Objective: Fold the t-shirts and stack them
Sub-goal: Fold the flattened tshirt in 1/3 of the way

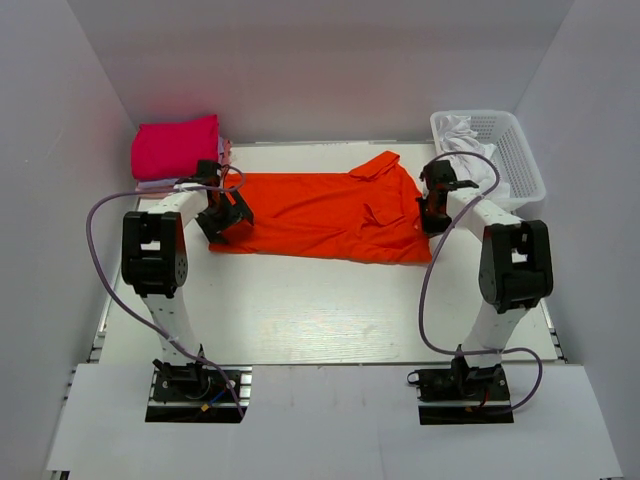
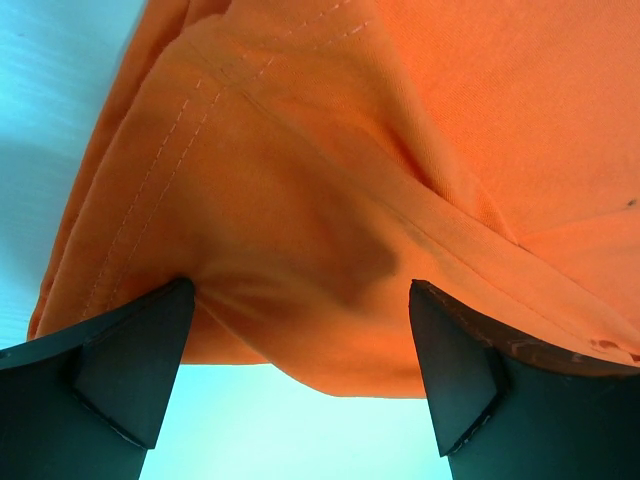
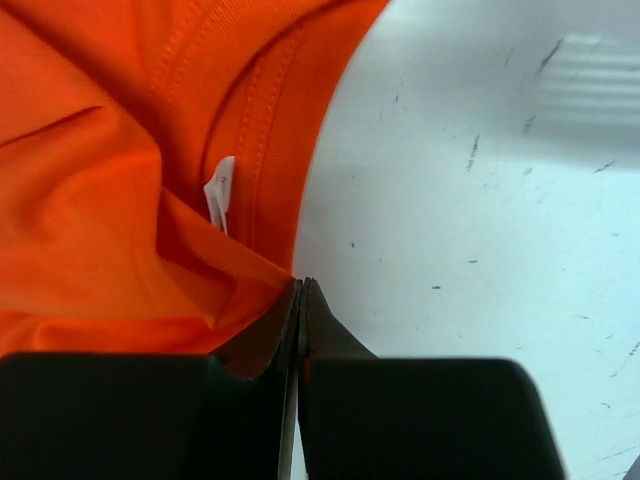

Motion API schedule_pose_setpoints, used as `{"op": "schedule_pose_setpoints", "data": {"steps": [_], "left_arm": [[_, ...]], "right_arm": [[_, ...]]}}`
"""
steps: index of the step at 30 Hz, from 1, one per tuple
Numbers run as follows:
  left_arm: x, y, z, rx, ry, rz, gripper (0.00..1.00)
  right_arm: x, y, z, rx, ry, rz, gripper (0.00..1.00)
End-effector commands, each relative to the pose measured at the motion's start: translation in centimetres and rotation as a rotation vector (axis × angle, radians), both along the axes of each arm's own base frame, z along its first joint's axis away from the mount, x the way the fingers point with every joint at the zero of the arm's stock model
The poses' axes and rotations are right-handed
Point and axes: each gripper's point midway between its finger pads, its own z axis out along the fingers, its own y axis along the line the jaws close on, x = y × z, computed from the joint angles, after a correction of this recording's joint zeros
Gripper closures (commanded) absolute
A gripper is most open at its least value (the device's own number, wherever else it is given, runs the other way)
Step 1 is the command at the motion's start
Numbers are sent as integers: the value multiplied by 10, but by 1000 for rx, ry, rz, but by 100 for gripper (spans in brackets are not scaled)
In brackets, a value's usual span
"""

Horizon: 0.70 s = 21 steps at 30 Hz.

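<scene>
**Across the table's far half: orange shirt lies crosswise, one gripper at each end**

On the white table (image 1: pixel 320 320), a bright orange-red cloth t-shirt (image 1: pixel 320 215) lies mostly flat and partly folded. Its long axis runs L–R, w/ the bottom end twd the left arm and the collar end twd the right arm. Top cam shows the left gripper (image 1: pixel 225 220) at the L end and the right gripper (image 1: pixel 432 215) at the collar end. Each arm is nearest its own end of the shirt.

L wrist cam: the jaws stand wide apart. The two dark fingers (image 2: pixel 130 360) flank a doubled, stitched edge fold that bulges btwn them. Cloth sits in the gap, but nothing clamps it.

R wrist cam: the fingertips (image 3: pixel 315 310) are pressed together w/ no gap, right at the rim of the collar, near a small white neck label (image 3: pixel 220 195). Cloth touches the tip on one side; can't tell if any edge is nipped.

Far L corner: a magenta-pink folded t-shirt (image 1: pixel 175 147) tops a stack, w/ paler folded cloth (image 1: pixel 150 184) under it. The stack is near the shirt's L end and well apart from the R arm. Far R: a white plastic basket (image 1: pixel 520 150) w/ white cloth inside.

Judgement: the next move turns on that stitched fold lying straight ahead, btwn the L fingers, so closing there shd catch it. The stack is on the L side, so the L arm looks better placed for the carry.
</scene>
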Motion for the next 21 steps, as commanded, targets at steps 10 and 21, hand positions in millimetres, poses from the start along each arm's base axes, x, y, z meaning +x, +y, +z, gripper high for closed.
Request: {"op": "schedule_pose_setpoints", "data": {"steps": [10,21], "left_arm": [[-31,15,-18,65,117,-7,0],[-22,4,4,10,71,-34,0]], "right_arm": [[38,-3,-9,-8,-26,-61,96],[23,55,88,298,-135,46,10]]}}
